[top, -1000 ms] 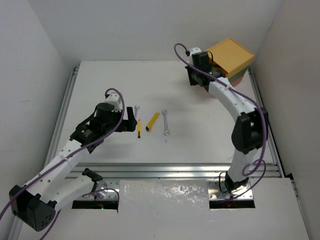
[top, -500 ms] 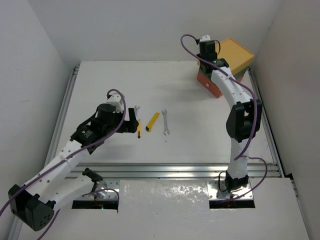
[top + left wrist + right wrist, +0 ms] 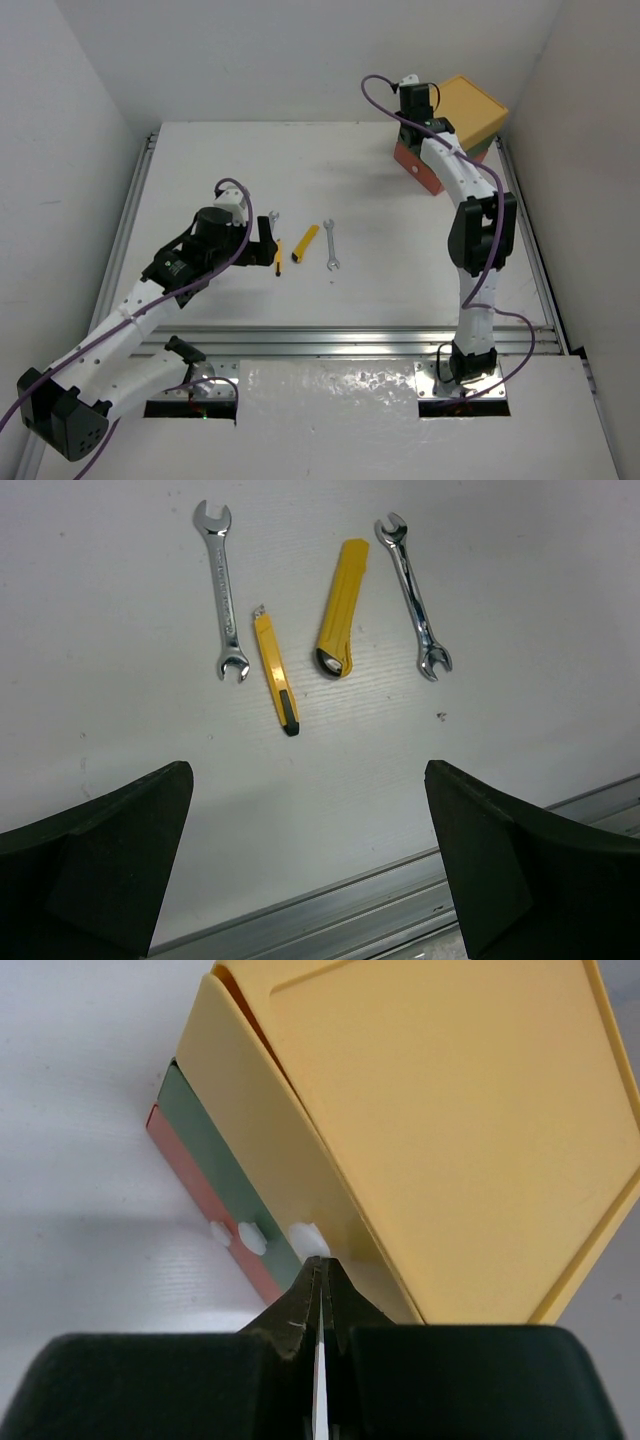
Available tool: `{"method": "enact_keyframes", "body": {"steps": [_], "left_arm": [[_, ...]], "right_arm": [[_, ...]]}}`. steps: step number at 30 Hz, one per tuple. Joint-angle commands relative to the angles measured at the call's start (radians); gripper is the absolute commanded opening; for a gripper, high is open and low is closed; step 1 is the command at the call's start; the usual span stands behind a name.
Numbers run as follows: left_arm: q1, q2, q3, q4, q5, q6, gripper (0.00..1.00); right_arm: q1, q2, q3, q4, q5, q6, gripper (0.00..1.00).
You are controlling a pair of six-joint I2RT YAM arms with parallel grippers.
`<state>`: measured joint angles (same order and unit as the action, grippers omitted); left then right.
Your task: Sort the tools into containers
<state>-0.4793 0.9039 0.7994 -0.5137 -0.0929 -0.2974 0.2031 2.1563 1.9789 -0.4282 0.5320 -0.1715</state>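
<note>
Right gripper (image 3: 320,1266) repositioned at containers (image 3: 450,1130), pressed together, knobs (image 3: 303,1234) wrist-view only, left gripper (image 3: 308,780) spread

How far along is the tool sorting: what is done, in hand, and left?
Done: unclear, the drawers' insides are hidden. In hand: right gripper, jaws shut, by the yellow drawer's knob; left gripper, jaws open, poised over the table. Left: two wrenches, a thin yellow-black tool and a yellow cutter lying there.

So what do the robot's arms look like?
The left arm and right arm are white tubes with black joints. A purple cable loops along each one. The fingers are black and chunky.
</note>
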Motion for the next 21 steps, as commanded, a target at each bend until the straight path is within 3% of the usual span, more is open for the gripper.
{"method": "enact_keyframes", "body": {"steps": [1, 7, 10, 12, 13, 21], "left_arm": [[-0.013, -0.005, 0.0, 0.032, -0.001, -0.006, 1.0], [-0.015, -0.007, 0.0, 0.034, -0.001, -0.006, 1.0], [-0.018, -0.01, 0.0, 0.034, -0.001, -0.006, 1.0], [-0.019, -0.011, 0.0, 0.034, -0.001, -0.006, 1.0], [-0.019, -0.011, 0.0, 0.034, 0.001, -0.006, 1.0], [-0.024, -0.025, 0.0, 0.034, -0.002, -0.006, 1.0]], "right_arm": [[-0.008, 0.011, 0.07, 0.023, 0.032, -0.028, 0.0], [-0.01, 0.004, 0.077, 0.019, 0.062, -0.033, 0.01], [-0.008, -0.021, 0.062, -0.023, -0.007, -0.002, 0.16], [0.001, -0.062, 0.046, -0.035, -0.024, 0.026, 0.04], [0.005, -0.078, 0.017, -0.023, -0.021, 0.03, 0.04], [0.114, -0.167, -0.182, 0.084, -0.061, -0.013, 0.23]]}}
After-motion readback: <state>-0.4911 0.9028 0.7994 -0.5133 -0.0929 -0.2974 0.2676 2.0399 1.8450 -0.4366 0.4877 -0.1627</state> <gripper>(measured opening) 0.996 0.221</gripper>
